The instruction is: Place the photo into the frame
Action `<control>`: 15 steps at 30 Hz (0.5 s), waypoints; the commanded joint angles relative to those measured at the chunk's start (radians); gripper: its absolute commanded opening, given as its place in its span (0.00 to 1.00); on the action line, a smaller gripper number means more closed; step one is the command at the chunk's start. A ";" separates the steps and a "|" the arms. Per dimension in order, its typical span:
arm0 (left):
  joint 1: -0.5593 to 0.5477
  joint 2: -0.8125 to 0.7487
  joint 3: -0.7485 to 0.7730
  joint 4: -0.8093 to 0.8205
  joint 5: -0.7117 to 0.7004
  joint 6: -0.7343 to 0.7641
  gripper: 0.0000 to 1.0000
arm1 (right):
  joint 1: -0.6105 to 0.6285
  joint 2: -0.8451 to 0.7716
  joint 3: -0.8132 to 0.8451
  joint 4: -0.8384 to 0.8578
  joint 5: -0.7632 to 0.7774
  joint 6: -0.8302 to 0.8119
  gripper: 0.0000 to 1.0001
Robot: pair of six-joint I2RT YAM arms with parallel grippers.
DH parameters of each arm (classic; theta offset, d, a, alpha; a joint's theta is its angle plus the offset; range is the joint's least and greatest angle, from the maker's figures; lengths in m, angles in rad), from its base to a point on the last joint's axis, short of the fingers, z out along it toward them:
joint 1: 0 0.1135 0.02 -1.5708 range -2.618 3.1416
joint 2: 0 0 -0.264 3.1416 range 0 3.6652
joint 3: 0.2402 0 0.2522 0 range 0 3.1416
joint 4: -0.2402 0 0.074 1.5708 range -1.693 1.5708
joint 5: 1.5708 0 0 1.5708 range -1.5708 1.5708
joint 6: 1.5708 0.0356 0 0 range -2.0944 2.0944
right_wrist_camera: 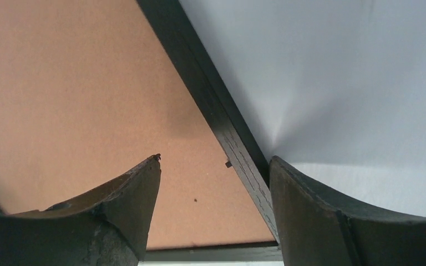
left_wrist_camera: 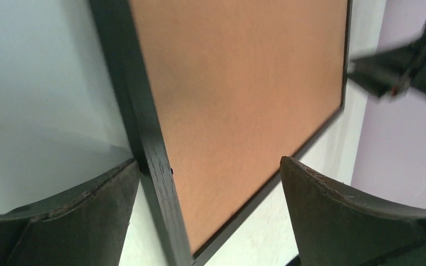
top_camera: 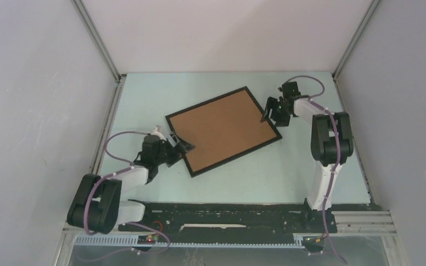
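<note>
**A:** From above, where is the frame?

**B:** The frame lies flat and askew on the pale surface, back up, with a brown board filling it. Whether the photo sits beneath, I cannot tell.

**A:** And the arms?

**B:** The left end effector is at the frame's left-hand edge and the right end effector at its right-hand edge.

**A:** The left wrist view?

**B:** The left end effector is open. One finger sits right against the outer side of the frame's black rail, and the other hangs over the board. It holds nothing. The right end effector shows blurred beyond the far edge.

**A:** The right wrist view?

**B:** The right end effector is open too. Its jaws straddle the frame's rail near a corner, one finger above the board, the other just outside the rail over the surface. Nothing is gripped.
</note>
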 commanded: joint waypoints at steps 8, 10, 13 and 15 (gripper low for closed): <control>-0.601 -0.556 -0.122 -0.504 -0.312 -0.170 0.98 | 0.093 0.101 0.403 -0.158 0.079 -0.119 0.81; -0.621 -0.647 -0.062 -0.622 -0.359 -0.114 0.98 | 0.080 0.065 0.425 -0.197 0.100 -0.091 0.82; -0.594 -0.701 0.062 -0.743 -0.466 0.005 1.00 | 0.043 -0.077 0.297 -0.180 0.117 -0.015 0.81; -0.533 -0.661 0.152 -0.747 -0.475 0.083 1.00 | 0.000 -0.182 0.121 -0.097 0.018 0.075 0.78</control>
